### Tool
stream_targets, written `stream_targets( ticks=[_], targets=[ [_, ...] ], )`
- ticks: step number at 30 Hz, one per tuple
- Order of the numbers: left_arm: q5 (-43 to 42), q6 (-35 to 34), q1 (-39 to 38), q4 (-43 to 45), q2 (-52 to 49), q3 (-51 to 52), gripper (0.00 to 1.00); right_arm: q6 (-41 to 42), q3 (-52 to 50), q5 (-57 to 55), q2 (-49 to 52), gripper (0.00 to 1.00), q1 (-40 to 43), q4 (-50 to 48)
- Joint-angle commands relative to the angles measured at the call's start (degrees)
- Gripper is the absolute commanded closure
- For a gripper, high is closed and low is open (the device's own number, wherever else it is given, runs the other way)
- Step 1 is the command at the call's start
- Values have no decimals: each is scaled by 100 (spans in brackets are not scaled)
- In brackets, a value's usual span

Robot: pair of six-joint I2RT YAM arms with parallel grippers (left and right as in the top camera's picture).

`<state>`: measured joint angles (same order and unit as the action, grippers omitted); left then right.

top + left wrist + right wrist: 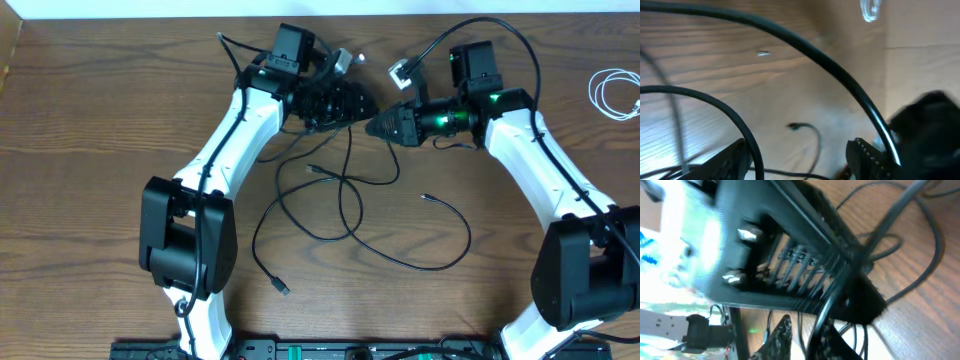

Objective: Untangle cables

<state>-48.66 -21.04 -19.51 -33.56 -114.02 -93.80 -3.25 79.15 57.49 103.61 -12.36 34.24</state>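
**Untangling, early stage.** The left gripper point(360, 105), far centre, has its fingers point(732, 157) spread wide and grips nothing that shows. Just near of it, the black cables point(343, 182) lie on the table point(100, 120) in overlapping loops that cross in several places, with plug ends splayed outward. They appear not yet separated. The right gripper point(377, 126), its tip almost touching the left one, has its fingers point(779, 337) narrow, apparently pinching one black strand. The white cable point(598, 92) lies coiled at far right, well apart, seemingly free of the tangle. Left to do: part the black loops.
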Motion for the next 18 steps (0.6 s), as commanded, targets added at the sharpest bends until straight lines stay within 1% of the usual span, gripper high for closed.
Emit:
stream_targets(
  ticks=[1,3,8,10,14,15,18],
  targets=[
    [-511,-188,-70,101,13,-17,35,-13,70,-61,-37,92,-50,85],
    [-511,-208,-68,140,13,-17,36,-26,70,-61,-37,98,-50,111],
    [-461,-186,-63,155,13,-17,36,-20,72,-55,-48,99,-7,39],
    [-385,90,-20,151,13,-17,36,17,74,-52,-107,99,103,-26],
    [398,533,179,-81,17,-17,36,321,223,-118,-328,99,651,-24],
    [625,667,254,-162,24,-17,39,472,289,-245,-382,99,822,4],
    [1215,907,479,-367,68,-17,40,758,586,-597,-481,99,1283,131]
  ],
)
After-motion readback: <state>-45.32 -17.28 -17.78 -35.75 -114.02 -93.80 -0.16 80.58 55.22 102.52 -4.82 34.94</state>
